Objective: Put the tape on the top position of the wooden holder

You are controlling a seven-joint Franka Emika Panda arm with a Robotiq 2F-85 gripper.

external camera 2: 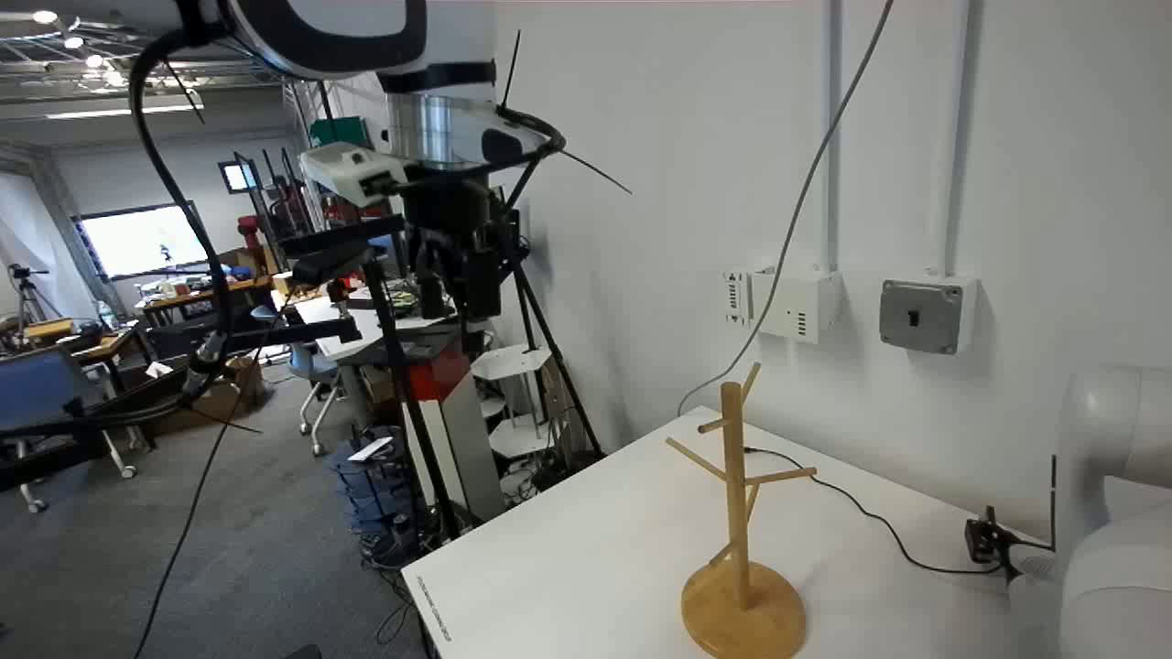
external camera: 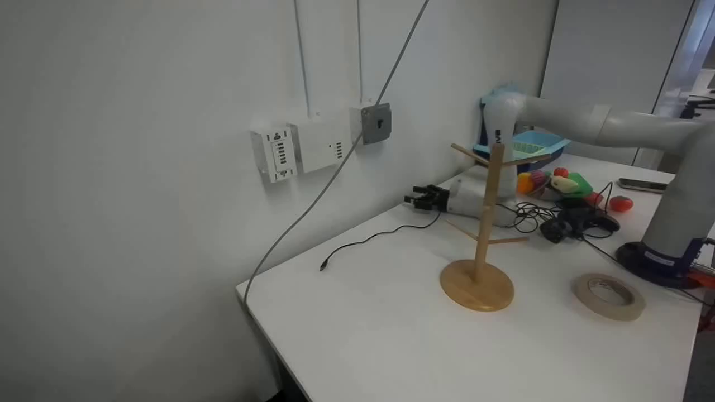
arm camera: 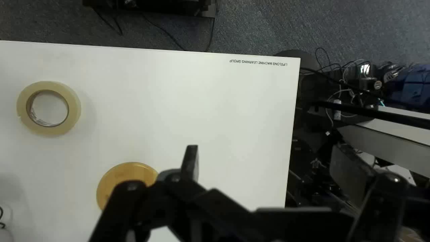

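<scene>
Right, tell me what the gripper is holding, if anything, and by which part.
Nothing: in the wrist view the gripper stands open, nothing gripped between its jaws, and the tape lies on the table.

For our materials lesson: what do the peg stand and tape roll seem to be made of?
Peg stand: probably wood, smooth, from its even honey-brown colour; whether varnished, unclear.
Tape roll: its pale, smooth-sided ring suggests adhesive tape, paper or plastic unclear; the printed core may be cardboard.

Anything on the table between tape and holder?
Nothing but white tabletop between the tape and the holder in an exterior view. The wrist view shows that stretch bare too.
</scene>
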